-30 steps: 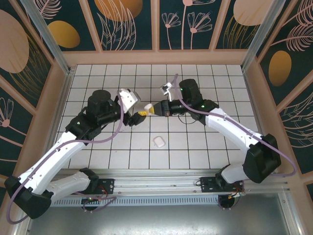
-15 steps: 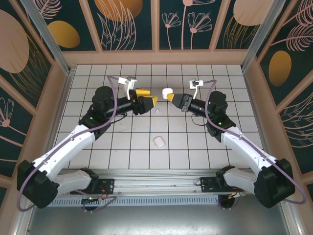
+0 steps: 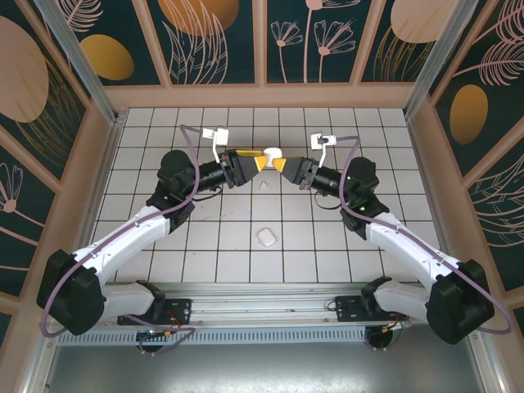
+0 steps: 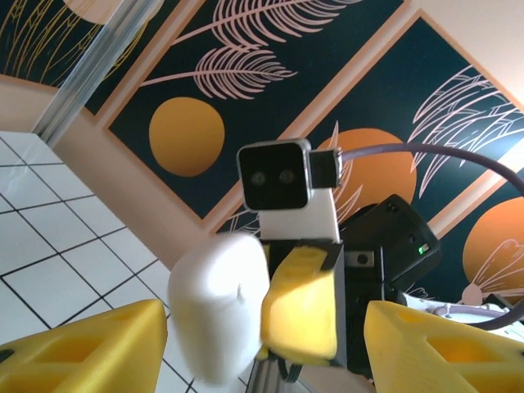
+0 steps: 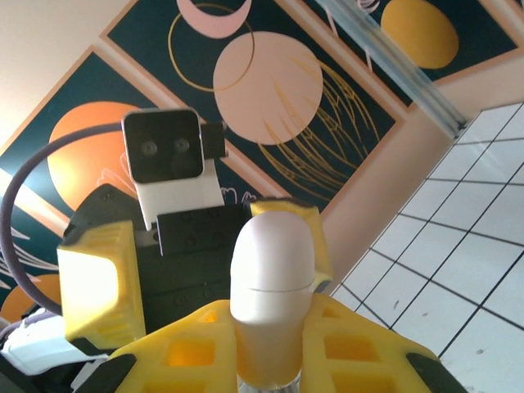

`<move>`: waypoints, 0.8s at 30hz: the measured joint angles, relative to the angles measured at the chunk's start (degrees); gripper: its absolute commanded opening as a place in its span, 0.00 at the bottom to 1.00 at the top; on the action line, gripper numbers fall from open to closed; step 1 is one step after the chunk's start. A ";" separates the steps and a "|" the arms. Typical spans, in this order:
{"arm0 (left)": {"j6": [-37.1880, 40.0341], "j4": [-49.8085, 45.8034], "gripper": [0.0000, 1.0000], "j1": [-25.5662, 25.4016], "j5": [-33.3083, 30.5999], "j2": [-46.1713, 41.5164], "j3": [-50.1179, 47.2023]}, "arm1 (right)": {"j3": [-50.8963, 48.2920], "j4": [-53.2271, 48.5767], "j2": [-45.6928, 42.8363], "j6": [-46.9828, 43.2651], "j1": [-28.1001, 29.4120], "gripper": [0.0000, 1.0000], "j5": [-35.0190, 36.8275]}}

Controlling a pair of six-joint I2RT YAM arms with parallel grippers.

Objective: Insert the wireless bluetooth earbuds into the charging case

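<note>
A white rounded charging case [image 3: 271, 152], lid closed, is held above the tiles, and my right gripper [image 3: 281, 162] is shut on its lower part. In the right wrist view the case [image 5: 273, 262] stands up from between the yellow fingers [image 5: 360, 348], its lid seam visible. My left gripper [image 3: 259, 162] faces it from the left and is open. In the left wrist view the case [image 4: 217, 307] sits between the left gripper's spread fingers [image 4: 82, 352], untouched. One tiny white earbud [image 3: 263, 186] lies on a tile below the grippers.
A second white rounded case [image 3: 266, 237] rests on the tiles nearer the arm bases. Wooden walls with patterned panels [image 3: 262, 41] enclose the tiled floor on three sides. Both arms stretch inward, and their wrist cameras [image 3: 218, 134] face each other.
Both grippers rose a little, swung apart, then closed in again. Over the last half second the open left gripper moved right until its fingers flank the held case.
</note>
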 measured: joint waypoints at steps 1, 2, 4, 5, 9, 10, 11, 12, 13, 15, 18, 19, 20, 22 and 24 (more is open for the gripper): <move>-0.63 0.83 0.63 0.11 -0.02 0.28 -0.24 | 0.22 0.07 0.31 -0.02 0.35 0.08 0.02; -1.31 1.62 0.62 0.26 0.02 0.61 -0.42 | 0.52 0.07 0.59 -0.02 0.79 0.08 -0.02; -2.49 2.82 0.61 0.26 0.22 1.27 -0.66 | 0.96 0.09 0.98 -0.02 1.53 0.08 -0.04; -2.97 3.39 0.61 0.26 0.26 1.42 -0.83 | 1.05 0.15 1.01 -0.02 1.84 0.08 -0.07; -3.98 4.57 0.55 0.26 0.92 1.44 -1.46 | 1.20 0.44 1.01 -0.02 2.08 0.08 -0.46; -4.17 4.68 0.52 0.26 1.07 1.44 -1.57 | 1.27 0.44 1.01 -0.02 2.10 0.08 -0.55; -4.42 4.70 0.50 0.26 1.09 1.44 -1.60 | 1.31 0.44 1.01 -0.02 2.14 0.08 -0.66; -4.59 4.72 0.48 0.26 1.09 1.44 -1.60 | 1.31 0.44 1.01 -0.02 2.16 0.08 -0.66; -4.74 4.94 0.44 0.26 1.14 1.44 -1.68 | 1.31 0.44 1.03 -0.02 2.19 0.08 -0.68; -4.83 5.20 0.32 0.26 1.36 1.44 -1.86 | 1.33 0.44 1.03 -0.02 2.19 0.09 -0.70; -4.90 5.62 0.18 0.50 1.55 1.44 -2.19 | 1.70 0.39 1.03 -0.28 2.19 0.11 -1.14; -4.79 5.79 0.17 0.63 1.77 1.44 -2.21 | 1.84 0.31 1.01 -0.48 2.19 0.13 -1.16; -4.59 5.77 0.16 0.72 1.88 1.42 -2.21 | 2.01 0.11 1.01 -0.87 2.19 0.17 -1.29; -3.80 5.51 0.14 0.81 1.95 1.11 -2.21 | 2.91 -1.64 1.01 -2.05 2.19 0.27 -1.66; -2.03 4.68 0.12 0.81 1.75 0.44 -2.21 | 4.42 -4.98 0.94 -4.28 2.21 0.39 -1.97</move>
